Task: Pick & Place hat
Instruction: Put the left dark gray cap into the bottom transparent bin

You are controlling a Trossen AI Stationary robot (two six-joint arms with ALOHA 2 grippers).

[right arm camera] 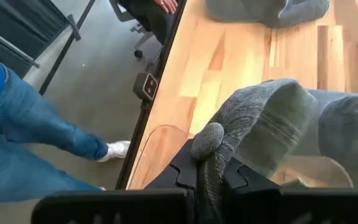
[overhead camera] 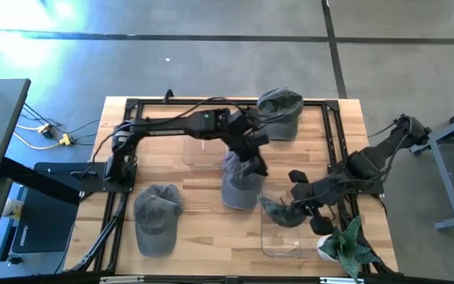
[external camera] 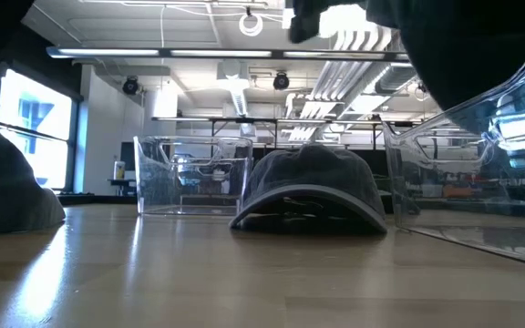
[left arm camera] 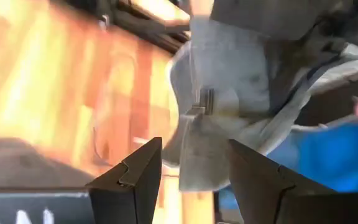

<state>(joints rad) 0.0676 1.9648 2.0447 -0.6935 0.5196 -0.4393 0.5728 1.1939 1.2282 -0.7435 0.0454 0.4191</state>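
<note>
Several grey hats are in view. One hat (overhead camera: 240, 189) (external camera: 308, 187) rests on its brim at mid-table. My left gripper (overhead camera: 252, 162) (left arm camera: 191, 180) stands part open well above its far end, and the back strap (left arm camera: 204, 102) shows past the fingers. Another hat (overhead camera: 158, 217) lies near the left, and a third (overhead camera: 280, 110) at the far edge. My right gripper (overhead camera: 290, 207) (right arm camera: 215, 165) is shut on a further hat (overhead camera: 277, 211) (right arm camera: 272, 121) over a clear box (overhead camera: 290, 237). My right gripper pinches a fold of the hat's cloth (right arm camera: 209, 146) between its two fingers, beside a small round knob on the crown. The fingers slant down from the table's right side. The hat bunches beyond the fingertips, lifted clear of the table, above the box's rim (right arm camera: 160, 134).
A second clear box (overhead camera: 203, 150) (external camera: 194, 173) stands at the far middle. A potted plant (overhead camera: 345, 244) sits at the near right corner. A person's legs (right arm camera: 36, 137) stand beside the table. Black rails (overhead camera: 211, 101) frame the tabletop.
</note>
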